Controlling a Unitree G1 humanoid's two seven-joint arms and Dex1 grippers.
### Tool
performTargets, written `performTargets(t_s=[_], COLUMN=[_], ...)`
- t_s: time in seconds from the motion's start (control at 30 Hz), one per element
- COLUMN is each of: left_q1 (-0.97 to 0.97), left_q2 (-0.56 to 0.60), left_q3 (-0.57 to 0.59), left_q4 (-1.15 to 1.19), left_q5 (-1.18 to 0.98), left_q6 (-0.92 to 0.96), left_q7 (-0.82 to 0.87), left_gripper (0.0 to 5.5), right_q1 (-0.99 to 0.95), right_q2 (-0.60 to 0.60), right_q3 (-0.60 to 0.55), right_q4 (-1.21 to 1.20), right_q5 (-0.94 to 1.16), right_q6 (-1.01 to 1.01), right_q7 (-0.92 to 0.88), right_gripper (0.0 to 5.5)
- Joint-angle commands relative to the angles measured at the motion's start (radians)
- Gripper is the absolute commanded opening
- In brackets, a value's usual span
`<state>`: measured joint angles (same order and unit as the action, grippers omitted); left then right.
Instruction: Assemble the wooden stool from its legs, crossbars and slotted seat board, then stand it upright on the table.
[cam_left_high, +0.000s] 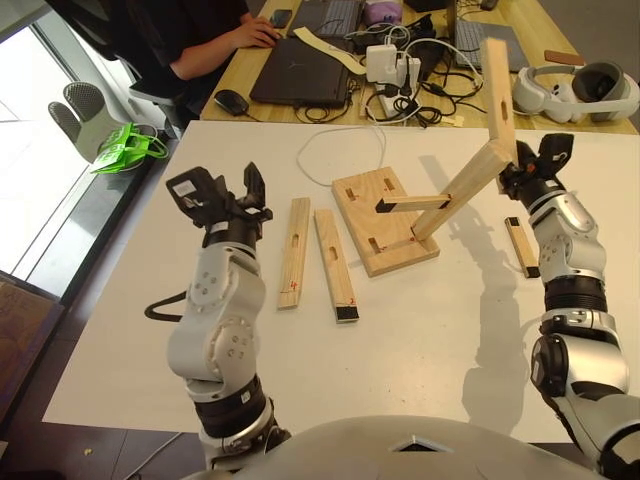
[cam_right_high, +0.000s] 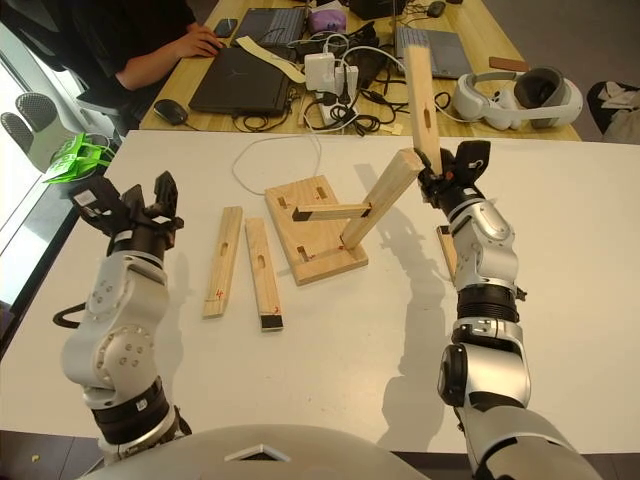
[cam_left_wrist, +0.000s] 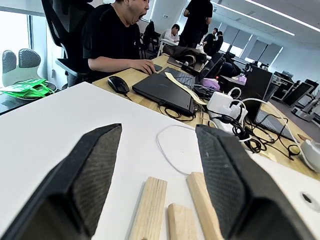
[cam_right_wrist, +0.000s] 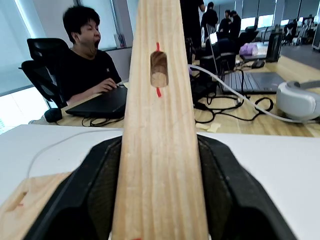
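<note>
Assembly looked barely begun. The slotted seat board (cam_left_high: 362, 192) lay flat, with one tilted leg (cam_left_high: 465, 185) and a crossbar (cam_left_high: 412, 204) socketed in. Right of the board, the right gripper (cam_left_high: 532, 160) clamped a second leg (cam_left_high: 498, 90) upright. Left of the board, the left gripper (cam_left_high: 215, 190) hung with fingers apart, beyond two loose slotted pieces (cam_left_high: 294, 250).

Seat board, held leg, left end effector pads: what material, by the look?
The seat board: pale bare wood, likely pine; visible grain, matte, no varnish sheen. The held leg: same light wood, lengthwise grain, red pen marks at its slot. The left end effector pads: black, finely dimpled surface, probably rubber or foam.
</note>
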<state>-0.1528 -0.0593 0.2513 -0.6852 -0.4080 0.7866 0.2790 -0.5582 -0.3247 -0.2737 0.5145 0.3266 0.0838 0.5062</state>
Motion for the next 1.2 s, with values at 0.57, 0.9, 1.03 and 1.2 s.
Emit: performTargets(t_s=[0.57,0.9,1.03,1.2], left_q1=[-1.068,-0.951,-0.827,-0.746], left_q2=[0.304,0.372,0.456,0.559], left_q3=[0.335,0.139,0.04,-0.04], left_q4=[0.527,0.492,0.406,0.341], left_q5=[-0.867,-1.394,-1.548,-1.552], left_q6=[0.619,0.418,0.282,0.196], left_q7=[0.044,0.326,0.391,0.363], left_gripper=[2.73,2.73,2.73,2.73], right_q1=[-0.192,0.036,0.056,0.057], right_q2=[-0.038,0.02,0.073,0.093], right_q3=[0.073,0.266,0.255,0.238], right_q4=[-0.887,-1.112,-1.106,-1.108], right_q5=[0.345,0.246,0.24,0.286], right_q6=[0.36,0.399,0.384,0.43], right_q7=[-0.113,-0.212,-0.254,-0.273], right_gripper=[2.05,2.05,2.05,2.05])
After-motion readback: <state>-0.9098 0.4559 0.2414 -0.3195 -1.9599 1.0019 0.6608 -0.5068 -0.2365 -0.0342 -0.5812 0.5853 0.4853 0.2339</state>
